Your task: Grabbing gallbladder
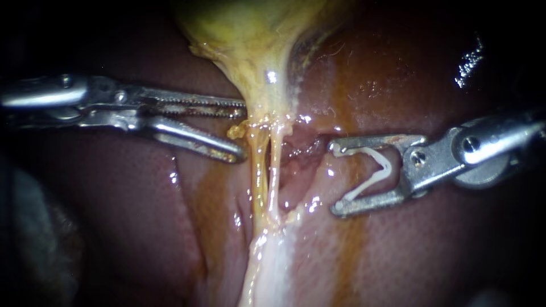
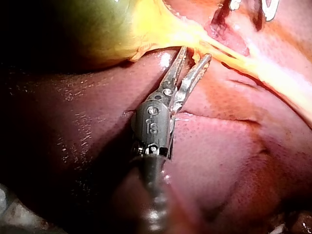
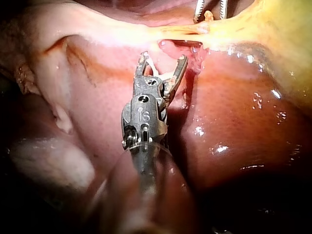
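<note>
Gallbladder (image 1: 250,34) edge lies by open left end effector (image 1: 243,129); right end effector (image 1: 334,177) grips clip (image 1: 389,166).

Endoscope is parked really close, aimed straight onto the gallbladder (image 1: 250,34) neck. Wrist views are shot from behind, down the left instrument (image 2: 195,52) and right instrument (image 3: 163,57); that yellow neck is shared by all three.

Glistening reddish-brown liver (image 1: 125,227) fills the view, two thin pale tubes (image 1: 259,176) run down it, and a white V-shaped clip (image 1: 387,169) lies open near them.
</note>
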